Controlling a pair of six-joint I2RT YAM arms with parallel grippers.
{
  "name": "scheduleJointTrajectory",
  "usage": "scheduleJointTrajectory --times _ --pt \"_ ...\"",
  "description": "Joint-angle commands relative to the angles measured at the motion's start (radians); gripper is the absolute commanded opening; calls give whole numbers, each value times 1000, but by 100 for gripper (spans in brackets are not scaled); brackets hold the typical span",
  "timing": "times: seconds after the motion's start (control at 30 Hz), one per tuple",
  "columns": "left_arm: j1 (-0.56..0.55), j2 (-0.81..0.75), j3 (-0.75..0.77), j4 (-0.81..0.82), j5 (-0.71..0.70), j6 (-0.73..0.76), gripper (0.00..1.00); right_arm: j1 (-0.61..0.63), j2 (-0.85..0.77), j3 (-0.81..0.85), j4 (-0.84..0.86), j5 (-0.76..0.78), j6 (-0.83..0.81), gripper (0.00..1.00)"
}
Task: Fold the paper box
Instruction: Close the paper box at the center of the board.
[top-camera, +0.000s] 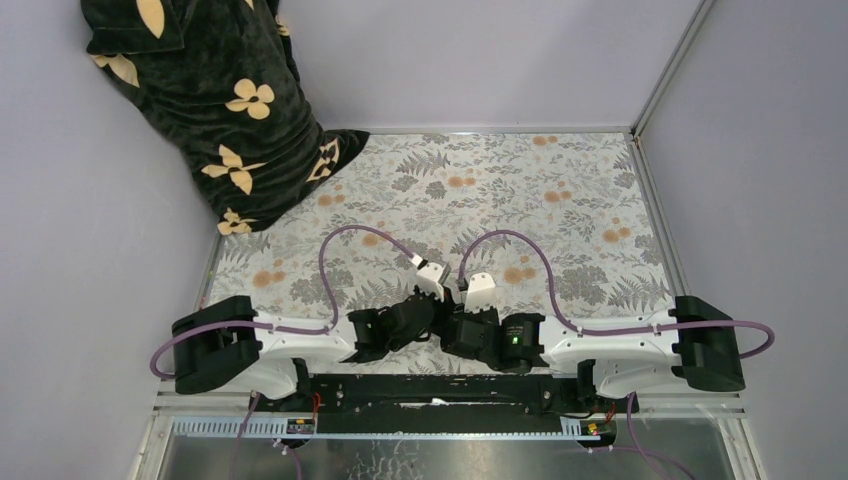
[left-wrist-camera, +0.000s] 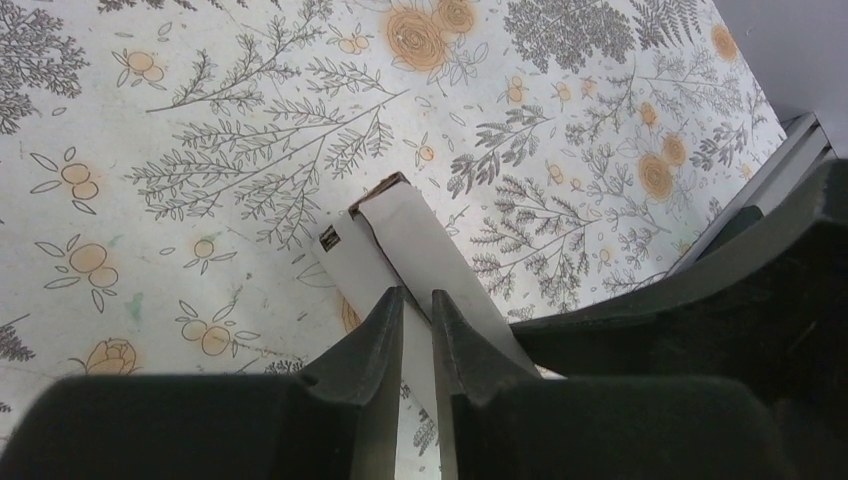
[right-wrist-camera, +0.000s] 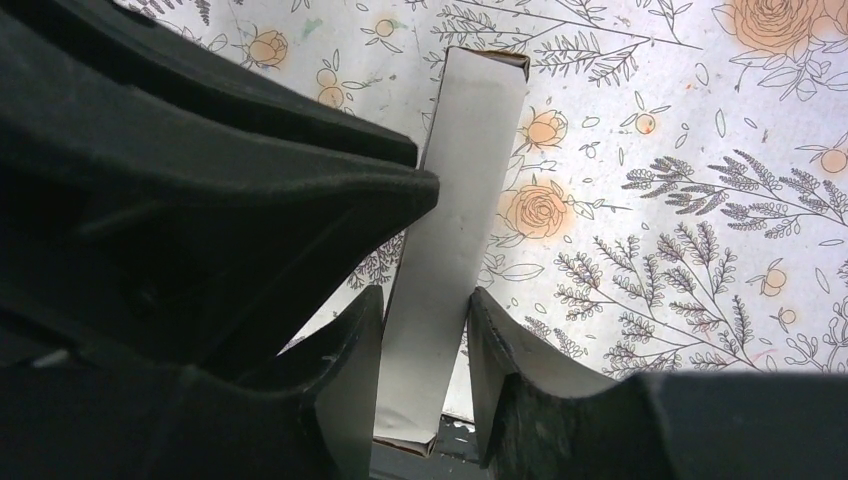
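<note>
The paper box (top-camera: 432, 275) is a white cardboard piece held up over the near middle of the flowered table, between both arms. In the left wrist view the paper box (left-wrist-camera: 400, 235) shows as a long white folded strip with brown cut edges. My left gripper (left-wrist-camera: 418, 297) is shut on one long side, the fingers only a narrow slit apart. In the right wrist view the paper box (right-wrist-camera: 465, 180) runs up and away between the fingers. My right gripper (right-wrist-camera: 425, 295) is closed against both its long sides. From above, my left gripper (top-camera: 430, 303) and right gripper (top-camera: 468, 308) meet tip to tip.
A dark cloth with yellow flowers (top-camera: 220, 100) hangs at the back left corner. Metal rails (top-camera: 660, 200) edge the table's right side. The right arm's black body (left-wrist-camera: 720, 300) fills the left wrist view's right side. The left arm's black body (right-wrist-camera: 180, 180) covers the right wrist view's left.
</note>
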Motion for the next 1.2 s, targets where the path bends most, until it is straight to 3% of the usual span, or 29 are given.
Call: scheduleJointTrajectory --times 0.0,0.33,0.57,0.8,1.0,1.17 --pt "-19 -28 -39 -144 57 7 22 -18 -30 -40 -34 52 3 36" --pt "-17 -239 -92 -314 11 -51 24 -49 -57 -28 -86 28 -143 30" --pt "39 -393 -113 -461 -43 -57 29 -50 -60 -35 59 -187 -407 24" --pt "166 -483 -160 -439 60 -27 30 -49 -106 -78 168 -540 -578 22" --pt "225 -526 -184 -346 195 20 30 -50 -144 -88 172 -630 -623 22" --pt "248 -559 -221 -289 319 23 30 -49 -145 -91 146 -616 -634 22"
